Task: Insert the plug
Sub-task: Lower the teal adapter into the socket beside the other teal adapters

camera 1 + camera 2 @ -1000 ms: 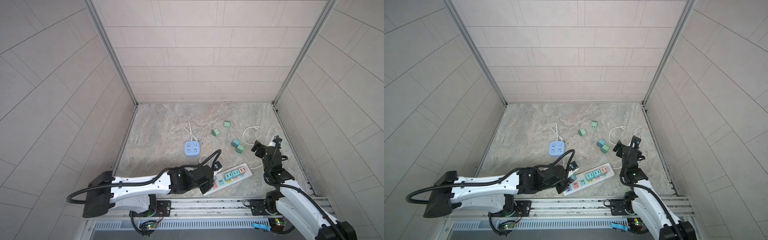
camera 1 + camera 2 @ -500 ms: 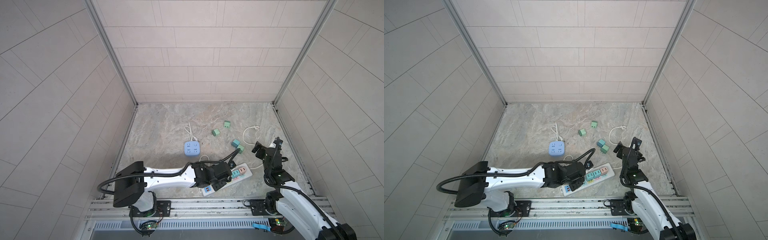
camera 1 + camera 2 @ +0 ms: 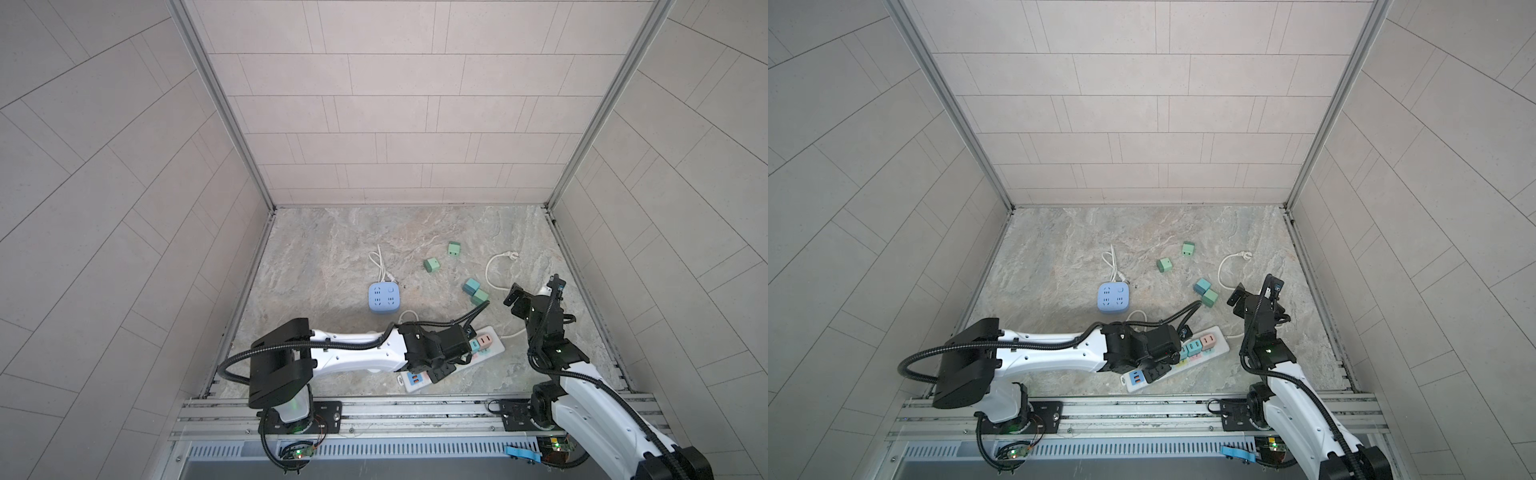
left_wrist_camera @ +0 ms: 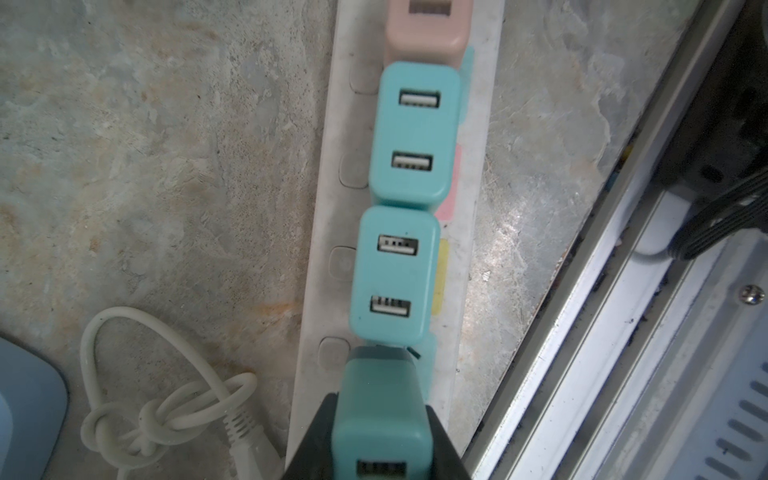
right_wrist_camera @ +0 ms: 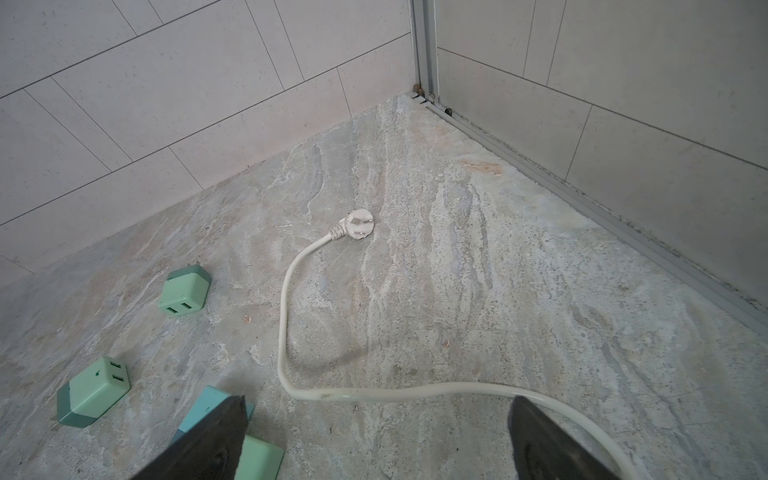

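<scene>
Clamping the teal plug (image 4: 383,399), my left gripper (image 4: 380,442) lines it over the power strip (image 4: 478,124) for insertion; right gripper (image 5: 378,434) hangs spread.

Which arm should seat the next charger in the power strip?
Left. The left gripper is shut on a teal charger just over the power strip, in line with the seated chargers. The right gripper hangs open and empty near the white cord, apart from the strip.
</scene>
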Controlling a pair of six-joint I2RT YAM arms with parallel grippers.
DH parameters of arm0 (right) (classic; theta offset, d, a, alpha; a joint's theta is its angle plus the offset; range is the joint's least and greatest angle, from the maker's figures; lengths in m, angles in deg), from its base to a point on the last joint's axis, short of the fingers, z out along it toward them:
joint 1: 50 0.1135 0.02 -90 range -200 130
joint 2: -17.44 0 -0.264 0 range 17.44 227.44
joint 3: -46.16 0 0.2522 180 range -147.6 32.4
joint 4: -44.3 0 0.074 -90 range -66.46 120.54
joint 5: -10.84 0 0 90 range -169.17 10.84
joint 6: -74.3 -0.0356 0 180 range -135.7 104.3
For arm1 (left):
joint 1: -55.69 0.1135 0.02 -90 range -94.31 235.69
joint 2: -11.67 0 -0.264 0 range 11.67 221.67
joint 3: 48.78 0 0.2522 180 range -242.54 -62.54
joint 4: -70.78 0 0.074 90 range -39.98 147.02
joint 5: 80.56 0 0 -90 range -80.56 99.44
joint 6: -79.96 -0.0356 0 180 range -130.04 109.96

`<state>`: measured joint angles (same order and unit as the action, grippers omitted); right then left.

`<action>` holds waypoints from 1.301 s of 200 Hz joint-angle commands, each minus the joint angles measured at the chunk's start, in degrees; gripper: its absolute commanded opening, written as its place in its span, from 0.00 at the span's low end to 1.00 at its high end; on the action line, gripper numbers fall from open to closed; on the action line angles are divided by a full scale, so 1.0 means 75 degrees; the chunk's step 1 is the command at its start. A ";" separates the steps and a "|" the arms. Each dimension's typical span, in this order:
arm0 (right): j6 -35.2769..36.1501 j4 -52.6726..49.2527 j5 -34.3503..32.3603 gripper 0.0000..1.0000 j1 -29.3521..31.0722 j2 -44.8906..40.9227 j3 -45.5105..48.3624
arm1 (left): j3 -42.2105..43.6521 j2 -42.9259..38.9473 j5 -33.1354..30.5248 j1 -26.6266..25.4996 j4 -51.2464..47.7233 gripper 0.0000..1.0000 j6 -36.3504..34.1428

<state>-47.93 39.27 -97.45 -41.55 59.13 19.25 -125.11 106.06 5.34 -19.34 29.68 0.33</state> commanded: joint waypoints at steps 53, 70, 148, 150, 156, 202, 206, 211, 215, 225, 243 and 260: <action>-0.0130 -0.0051 -0.0132 1.00 -0.0030 -0.0006 0.0002 | -0.0157 0.0117 0.0188 -0.0005 0.0038 0.00 -0.0249; -0.0133 -0.0046 -0.0129 1.00 -0.0031 -0.0005 0.0006 | -0.0212 0.0180 0.0166 0.0002 0.0012 0.00 -0.0255; -0.0133 -0.0068 -0.0129 1.00 -0.0031 -0.0039 0.0004 | -0.0241 0.0483 0.0448 0.0264 0.0058 0.00 -0.0360; -0.0133 -0.0071 -0.0129 1.00 -0.0028 -0.0039 0.0000 | -0.0240 0.0496 0.0443 0.0271 0.0058 0.00 -0.0377; -0.0132 -0.0073 -0.0139 1.00 -0.0027 -0.0042 0.0005 | -0.0236 0.0515 0.0419 0.0277 0.0055 0.00 -0.0396; -0.0145 -0.0074 -0.0140 1.00 -0.0026 -0.0040 -0.0004 | -0.0263 0.0602 0.0387 0.0327 -0.0052 0.00 -0.0430; -0.0136 -0.0079 -0.0140 1.00 -0.0026 -0.0037 0.0001 | -0.0256 0.0609 0.0397 0.0346 -0.0042 0.00 -0.0423; -0.0144 -0.0078 -0.0142 1.00 -0.0035 -0.0059 0.0006 | -0.0230 0.0599 0.0415 0.0356 -0.0025 0.00 -0.0428; -0.0138 -0.0075 -0.0140 1.00 -0.0031 -0.0052 0.0006 | -0.0223 0.0598 0.0423 0.0370 -0.0004 0.00 -0.0433; -0.0139 -0.0074 -0.0143 1.00 -0.0026 -0.0051 0.0007 | -0.0190 0.0598 0.0490 0.0371 0.0040 0.00 -0.0427; -0.0150 -0.0074 -0.0140 1.00 -0.0031 -0.0057 0.0001 | -0.0155 0.0661 0.0525 0.0392 0.0105 0.00 -0.0444; -0.0144 -0.0074 -0.0143 1.00 -0.0033 -0.0051 0.0004 | -0.0120 0.0755 0.0585 0.0406 0.0197 0.00 -0.0434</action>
<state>-48.10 39.25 -97.49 -41.55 59.11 19.25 -126.33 109.49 9.32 -16.80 30.64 -2.20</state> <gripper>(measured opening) 0.999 0.285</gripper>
